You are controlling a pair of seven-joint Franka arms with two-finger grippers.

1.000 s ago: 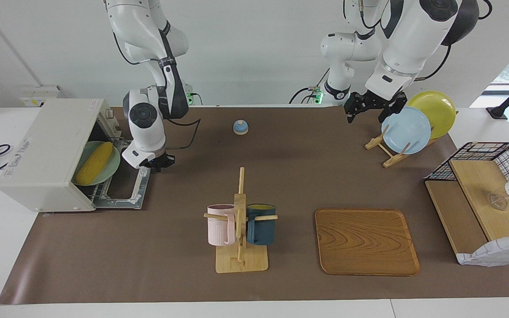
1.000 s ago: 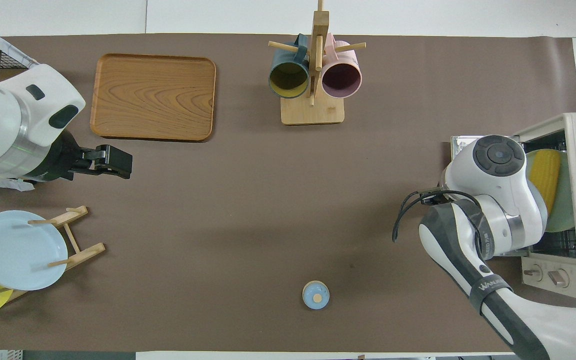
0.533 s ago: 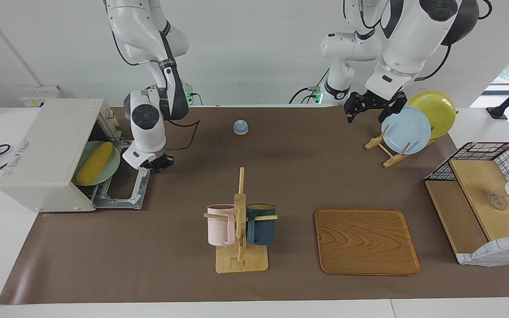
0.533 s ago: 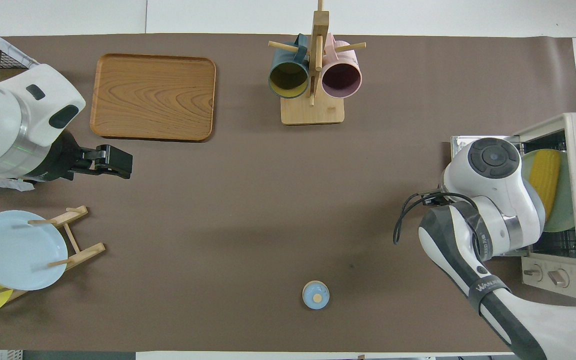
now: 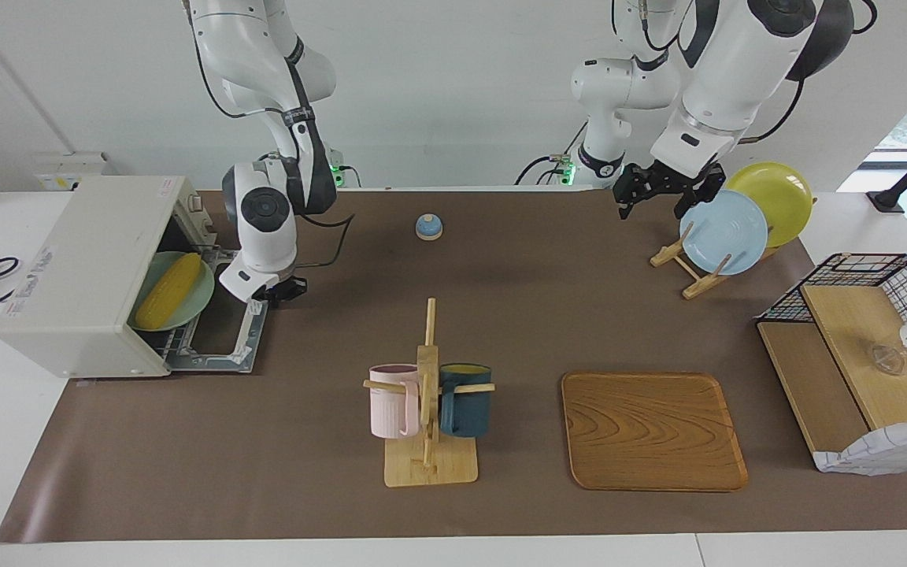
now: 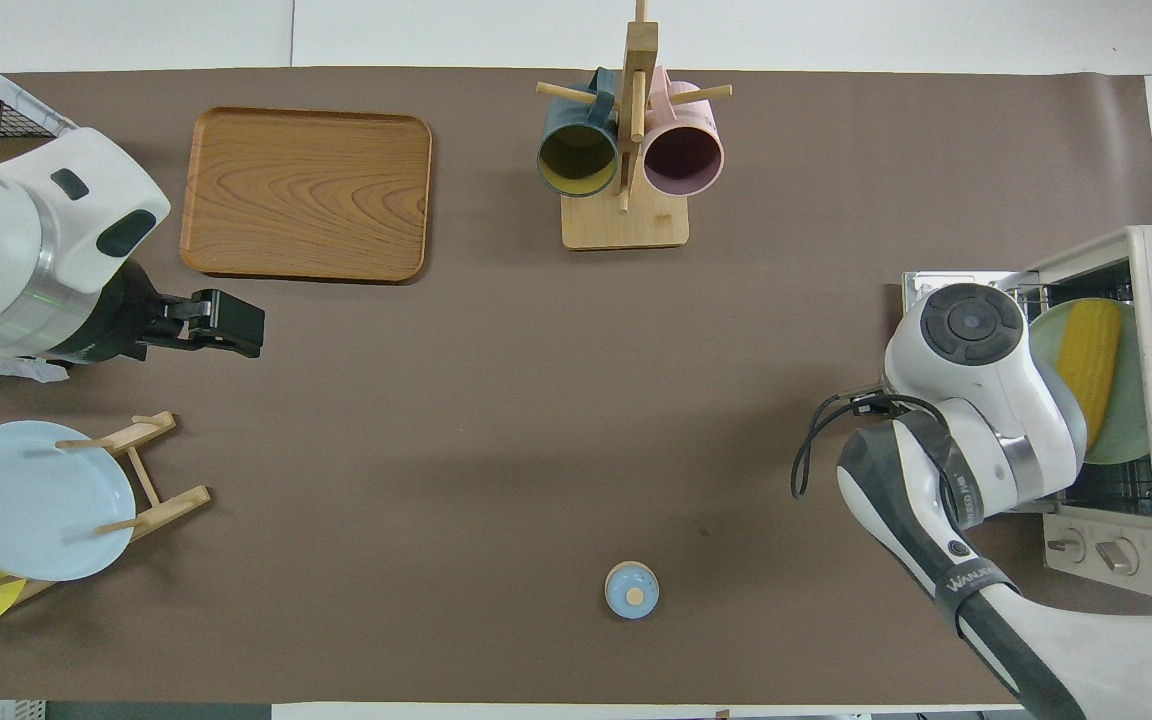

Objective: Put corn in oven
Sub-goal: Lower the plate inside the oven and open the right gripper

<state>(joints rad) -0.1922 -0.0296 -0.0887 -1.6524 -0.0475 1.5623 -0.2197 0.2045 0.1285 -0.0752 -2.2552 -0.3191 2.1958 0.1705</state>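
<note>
The corn [image 5: 169, 290] is found lying on a pale green plate [image 5: 195, 303] inside the oven [image 5: 83, 272], which sits at the right arm's end of the table. The oven door [image 5: 221, 342] is folded down flat onto the brown mat [image 5: 327, 488], and the plate is seen resting on the wire rack [image 5: 178, 340], partly projecting from the opening.

The right gripper [image 5: 279, 291] is positioned low over the corner of the open door nearest the robots. Its fingertips are closed together and nothing is held between them; contact with the door cannot be determined. In the overhead view the gripper is hidden beneath its own wrist.

The left gripper [image 5: 662, 197] is held in the air at the left arm's end of the table, just beside the plate rack [image 5: 686, 272], which carries a light blue plate [image 5: 723, 232] and a yellow plate [image 5: 776, 197]. Its jaws are spread wide and are empty. No contact with the plates is observed.

A mug stand [image 5: 428, 441] with a pink mug [image 5: 392, 402] and a dark blue mug [image 5: 465, 400] is noted mid-table, with a wooden tray [image 5: 650, 433] beside it and a small blue bell [image 5: 428, 227] nearer to the robots.
</note>
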